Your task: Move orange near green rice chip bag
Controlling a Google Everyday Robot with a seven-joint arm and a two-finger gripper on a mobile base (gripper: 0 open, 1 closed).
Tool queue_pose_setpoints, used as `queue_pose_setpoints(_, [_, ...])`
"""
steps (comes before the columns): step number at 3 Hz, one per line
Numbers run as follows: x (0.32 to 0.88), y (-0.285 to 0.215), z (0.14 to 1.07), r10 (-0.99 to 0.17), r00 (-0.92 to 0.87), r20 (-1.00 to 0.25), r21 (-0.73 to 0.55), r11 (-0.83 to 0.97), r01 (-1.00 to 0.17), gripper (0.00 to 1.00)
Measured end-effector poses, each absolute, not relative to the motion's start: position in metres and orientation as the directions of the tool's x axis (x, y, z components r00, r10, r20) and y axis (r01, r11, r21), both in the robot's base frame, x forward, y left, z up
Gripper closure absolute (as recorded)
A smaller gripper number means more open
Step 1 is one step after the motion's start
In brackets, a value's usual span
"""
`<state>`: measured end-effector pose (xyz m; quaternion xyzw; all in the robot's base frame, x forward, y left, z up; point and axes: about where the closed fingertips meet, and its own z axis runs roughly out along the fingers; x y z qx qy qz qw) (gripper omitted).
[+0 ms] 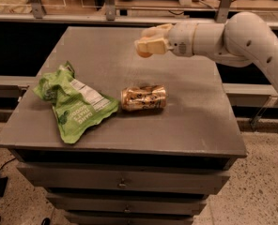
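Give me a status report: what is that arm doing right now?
End effector over the far side of the table, shut on the orange, held off the surface. Green bag lies front left. Crushed can sits right of the bag.

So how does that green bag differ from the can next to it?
The green rice chip bag is larger, bright green, flat and crumpled; the can is smaller, gold-brown, dented, lying on its side. On the table, the bag lies nearer the left edge, the can nearer the middle. Both rest on it, while the gripper holds the orange above its far side.
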<state>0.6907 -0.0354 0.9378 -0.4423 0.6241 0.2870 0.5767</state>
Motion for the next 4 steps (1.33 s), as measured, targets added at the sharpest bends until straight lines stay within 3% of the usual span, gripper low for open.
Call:
queue_pose_setpoints(2, [0.624,0.030,0.930,-0.304,0.082,-0.949,-0.151,0.211,-0.966,1.00])
queue_pose_setpoints(4, [0.604,0.058,0.911,-0.307,0.087,-0.948,-0.125,0.108,-0.986,1.00])
